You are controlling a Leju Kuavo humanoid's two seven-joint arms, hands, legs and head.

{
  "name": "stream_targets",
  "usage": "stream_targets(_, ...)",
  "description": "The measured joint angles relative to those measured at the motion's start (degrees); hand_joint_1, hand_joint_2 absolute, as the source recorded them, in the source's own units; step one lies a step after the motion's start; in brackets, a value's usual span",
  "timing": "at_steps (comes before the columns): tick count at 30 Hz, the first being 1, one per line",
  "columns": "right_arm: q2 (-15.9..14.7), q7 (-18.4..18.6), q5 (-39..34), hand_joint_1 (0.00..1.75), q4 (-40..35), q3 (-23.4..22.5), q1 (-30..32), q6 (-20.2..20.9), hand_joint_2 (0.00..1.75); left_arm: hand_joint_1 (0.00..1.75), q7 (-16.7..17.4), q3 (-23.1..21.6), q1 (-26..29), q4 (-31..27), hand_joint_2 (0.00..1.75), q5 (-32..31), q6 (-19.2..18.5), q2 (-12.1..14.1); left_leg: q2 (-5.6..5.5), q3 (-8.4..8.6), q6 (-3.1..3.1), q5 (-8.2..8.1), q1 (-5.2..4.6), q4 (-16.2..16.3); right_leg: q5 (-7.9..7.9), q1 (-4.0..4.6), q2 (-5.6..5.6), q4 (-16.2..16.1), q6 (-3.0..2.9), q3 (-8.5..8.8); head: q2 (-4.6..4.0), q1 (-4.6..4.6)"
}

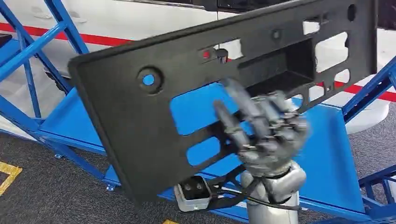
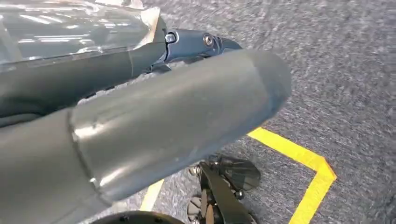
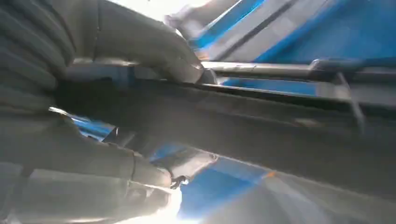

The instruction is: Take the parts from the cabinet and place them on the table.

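Observation:
A large black plastic panel (image 1: 140,121) with several cut-outs hangs tilted in the air in front of the blue cabinet shelf (image 1: 327,154). My right hand (image 1: 266,135) grips it from below near its middle, fingers curled through one of the openings. In the right wrist view the panel's dark edge (image 3: 280,135) runs between the thumb and the fingers of the right hand (image 3: 140,42). My left hand (image 2: 140,116) hangs over the grey carpet with its fingers stretched out and holds nothing.
Blue frame beams (image 1: 28,51) of the cabinet stand at the left and right. A white body with a red stripe (image 1: 116,23) lies behind them. Yellow floor tape (image 1: 9,175) marks the carpet, and the yellow tape (image 2: 303,163) also runs below the left hand.

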Motion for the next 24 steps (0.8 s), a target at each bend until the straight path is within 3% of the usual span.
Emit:
stream_targets(2,1.5,-2.8,-12.9,1.75,-1.4,-1.5,2.4,0.0,1.75,0.00,-0.2,-0.2,0.0,0.0,0.00,-0.2,-0.4,0.0,0.00,0.09,0.00,0.00,0.01,0.0,-0.01,0.01,0.00,0.0,0.00,0.07,0.00,0.00)
stream_targets(5,1.5,-6.2,-32.8,1.75,-1.4,-0.6,8.4,0.0,1.75,0.00,-0.3,-0.6,0.0,0.0,0.00,-0.7,-1.7,0.1,-0.05,-0.04,0.01,0.01,0.00,0.0,-0.01,0.00,-0.02,0.0,0.01,0.02,0.00,-0.04)
stream_targets(6,0.4,-6.3,-41.4,1.75,-1.4,0.8,9.4,0.0,1.75,0.00,-0.4,-0.9,0.0,0.0,0.00,-1.0,-2.0,0.2,-0.04,-0.02,0.01,0.00,0.01,0.0,-0.01,0.00,0.02,0.0,0.01,0.02,0.00,-0.07)
stream_targets(7,-2.4,-6.3,-51.3,1.75,-1.3,3.7,10.6,0.0,1.75,0.00,-0.5,-1.2,-0.1,0.0,0.00,-1.2,-2.4,0.5,-0.04,0.01,0.01,0.00,0.01,0.0,-0.02,0.01,0.03,0.0,0.01,0.05,0.00,-0.04)
stream_targets(9,-7.0,-6.4,-60.8,1.75,-1.3,8.1,13.4,0.0,1.75,0.00,-0.7,-1.4,-0.1,0.0,0.00,-1.2,-2.7,0.7,-0.04,-0.03,0.01,0.00,0.00,0.0,-0.03,0.00,0.02,0.0,0.01,0.00,0.00,0.00)
stream_targets(10,-8.4,-6.4,-61.7,1.75,-1.4,9.7,14.3,0.0,1.75,0.00,-0.7,-1.6,-0.1,0.0,1.75,-1.3,-2.7,0.9,-0.04,-0.08,0.01,0.00,0.00,0.0,-0.03,0.00,0.03,0.0,0.01,-0.04,0.00,-0.02)
stream_targets(14,-13.4,-6.6,-64.8,1.75,-1.4,13.5,15.8,1.3,1.75,0.00,-2.2,-2.0,-0.1,0.0,1.75,-1.9,-3.4,1.4,-0.05,-0.07,0.02,-0.01,0.01,0.0,-0.03,0.00,0.03,0.0,0.01,-0.05,0.00,-0.04)
stream_targets(24,-17.6,-6.1,-69.6,1.75,-1.3,16.4,17.1,6.9,1.75,0.00,-3.8,-2.6,-0.1,0.0,1.75,-2.0,-3.5,1.8,-0.04,-0.05,0.02,-0.01,0.02,0.0,-0.03,0.01,0.05,0.0,0.01,-0.01,0.00,-0.02)
